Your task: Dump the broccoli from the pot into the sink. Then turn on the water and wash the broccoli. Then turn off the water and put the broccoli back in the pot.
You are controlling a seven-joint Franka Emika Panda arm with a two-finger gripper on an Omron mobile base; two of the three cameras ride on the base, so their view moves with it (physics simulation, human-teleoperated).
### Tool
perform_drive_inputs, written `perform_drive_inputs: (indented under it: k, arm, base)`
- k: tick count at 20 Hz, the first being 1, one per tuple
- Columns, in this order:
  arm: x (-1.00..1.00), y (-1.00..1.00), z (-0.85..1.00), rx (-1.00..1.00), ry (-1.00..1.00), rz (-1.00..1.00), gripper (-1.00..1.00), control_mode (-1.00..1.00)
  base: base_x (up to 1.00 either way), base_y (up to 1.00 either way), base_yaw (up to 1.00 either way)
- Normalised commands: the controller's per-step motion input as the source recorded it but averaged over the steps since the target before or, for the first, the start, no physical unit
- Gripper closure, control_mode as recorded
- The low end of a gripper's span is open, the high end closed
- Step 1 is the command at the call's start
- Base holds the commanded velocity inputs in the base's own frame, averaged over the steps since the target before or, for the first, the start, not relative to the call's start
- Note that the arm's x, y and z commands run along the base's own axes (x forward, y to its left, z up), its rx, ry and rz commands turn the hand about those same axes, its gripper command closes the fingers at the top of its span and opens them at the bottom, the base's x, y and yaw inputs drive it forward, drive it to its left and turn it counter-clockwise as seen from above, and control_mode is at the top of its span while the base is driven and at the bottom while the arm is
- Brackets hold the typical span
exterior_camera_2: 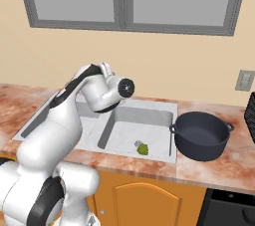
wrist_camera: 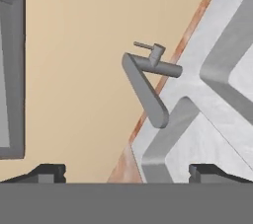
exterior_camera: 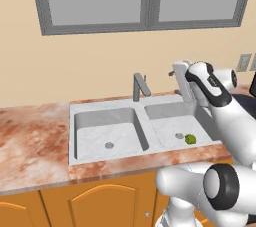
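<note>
Several ways to slip from here, taken from the front edge back.

Lies loose in the right basin of the sink (exterior_camera: pixel 100 105), the broccoli (exterior_camera: pixel 190 139), just beside the round drain (exterior_camera: pixel 179 135) and well off to one side of the faucet. Looks dumped already, so likely next comes the water. May miss the floret altogether if the spout stays pointed where it is; may also roll onto the drain once the stream hits.

Stands upright on the worktop (exterior_camera_2: pixel 219 172) just right of the sink, the pot (exterior_camera_2: pixel 201 135), seemingly empty. Sits close enough to the basin edge to be knocked by a wide swing of the arm.

Hangs above the back of the sink, the claw (wrist_camera: pixel 127 172), tips spread wide and pinching nothing, aimed at the faucet (wrist_camera: pixel 148 87). Needs to reach the thin lever (wrist_camera: pixel 143 46) on the right side of the post, not the broad spout (wrist_camera: pixel 157 110) from its top. Could shove the spout sideways instead of opening the tap if it comes in wide of the lever. Could slide off so slim a lever if the wide tips straddle it rather than push it.

Leaves little room behind, with the wall (wrist_camera: pixel 74 70) close beyond the faucet; could scrape it by overshooting.
</note>
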Motion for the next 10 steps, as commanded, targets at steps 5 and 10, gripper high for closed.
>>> perform_drive_inputs:
  k: [5,10]
  arm:
    - [0.2,-0.08,0.0,0.07,0.19,0.0,-1.0,-1.0]
    - [0.18,0.0,-0.07,0.03,0.11,-0.01,-1.0,-1.0]
  base:
    - [0.0,0.0,0.0]
    - [0.0,0.0,0.0]
